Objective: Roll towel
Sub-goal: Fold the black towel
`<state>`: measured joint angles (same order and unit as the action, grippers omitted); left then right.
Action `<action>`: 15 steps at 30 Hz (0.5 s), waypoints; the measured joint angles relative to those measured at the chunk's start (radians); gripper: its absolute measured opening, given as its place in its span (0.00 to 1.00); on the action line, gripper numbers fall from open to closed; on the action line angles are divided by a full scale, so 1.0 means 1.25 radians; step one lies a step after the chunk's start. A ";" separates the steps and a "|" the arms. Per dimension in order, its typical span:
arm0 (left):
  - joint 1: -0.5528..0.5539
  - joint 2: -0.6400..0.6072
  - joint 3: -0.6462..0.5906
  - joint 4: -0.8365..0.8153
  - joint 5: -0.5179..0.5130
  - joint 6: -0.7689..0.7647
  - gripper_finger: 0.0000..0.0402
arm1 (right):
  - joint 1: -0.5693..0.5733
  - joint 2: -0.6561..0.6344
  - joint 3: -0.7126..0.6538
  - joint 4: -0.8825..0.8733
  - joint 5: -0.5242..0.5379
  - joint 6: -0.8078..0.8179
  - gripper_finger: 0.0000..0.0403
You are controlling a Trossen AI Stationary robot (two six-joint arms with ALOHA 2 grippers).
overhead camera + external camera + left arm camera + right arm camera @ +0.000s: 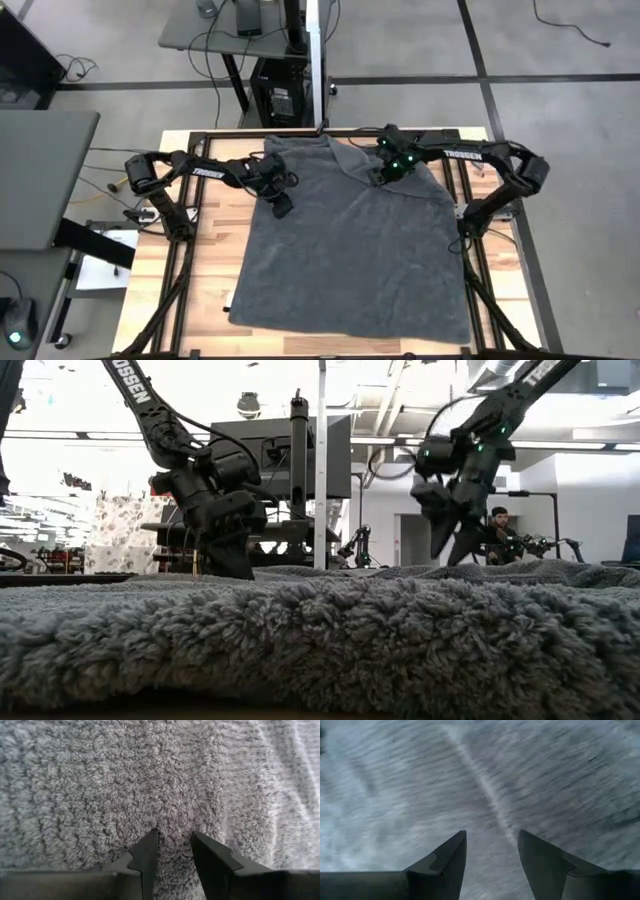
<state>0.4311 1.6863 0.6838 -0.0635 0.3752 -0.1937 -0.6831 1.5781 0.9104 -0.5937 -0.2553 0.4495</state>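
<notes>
The dark grey towel point(350, 250) lies spread over the wooden table, with its far edge point(300, 148) rumpled. My left gripper point(283, 205) is open and low over the towel's far left part. Its fingertips point(150, 837) stand at the pile with bare terry cloth point(172, 827) showing between them. My right gripper point(380, 178) is open above the towel's far right part. In the low view it hangs clear of the cloth point(447, 545). In the right wrist view the towel point(485, 785) is blurred, with a crease running across it. My left gripper comes slanting down at the towel's top surface point(172, 827) near its far left part. Its fingers are apart with nothing pinched between them. I cannot tell whether the fingertips touch the pile.
Black frame rails point(480, 290) run along the table's sides and far edge. Bare wood point(210, 290) shows left of the towel. A desk leg and a computer case point(285, 100) stand beyond the far edge. A person point(497, 520) sits in the room behind.
</notes>
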 joint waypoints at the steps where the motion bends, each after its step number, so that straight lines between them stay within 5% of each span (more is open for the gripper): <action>1: -0.007 -0.001 -0.007 0.002 0.003 -0.008 0.26 | -0.016 0.012 0.000 -0.002 0.005 -0.019 0.41; 15: -0.094 -0.003 -0.020 -0.012 -0.004 -0.075 0.26 | -0.412 -0.017 0.132 -0.090 0.057 -0.270 0.34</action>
<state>0.3141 1.6829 0.6586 -0.0788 0.3702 -0.2875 -1.1987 1.5570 1.0751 -0.7063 -0.1843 0.1119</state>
